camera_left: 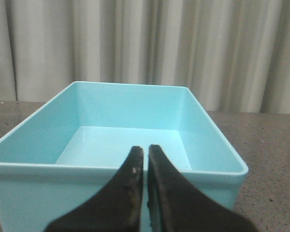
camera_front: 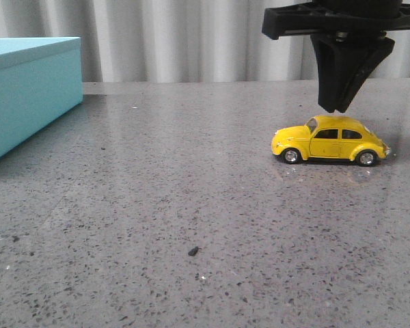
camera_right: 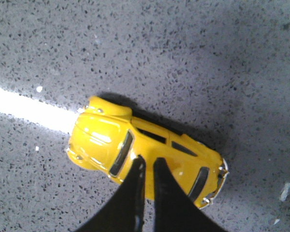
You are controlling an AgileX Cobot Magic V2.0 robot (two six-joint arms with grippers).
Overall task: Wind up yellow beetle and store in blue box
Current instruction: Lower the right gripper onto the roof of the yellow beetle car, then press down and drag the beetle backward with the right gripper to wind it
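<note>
Grey speckled stone runs back to pale curtains, and I hold my right gripper (camera_front: 340, 106) just above the yellow beetle (camera_front: 330, 140), its 2 fingers pressed nearly together, pinching nothing. I judge the risk plain: descending this way, the tips would strike the glossy roof and skid the car off. It stands on 4 wheels, well apart from the blue box (camera_front: 27, 92).

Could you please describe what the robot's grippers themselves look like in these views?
The right gripper is matte black: a flat crossbar carries two angular fingers that taper into a wedge. At the wrist, its fingers are slim, dark, pointed blades. The left gripper matches, with plain dark fingers. No cables or markings show.
</note>
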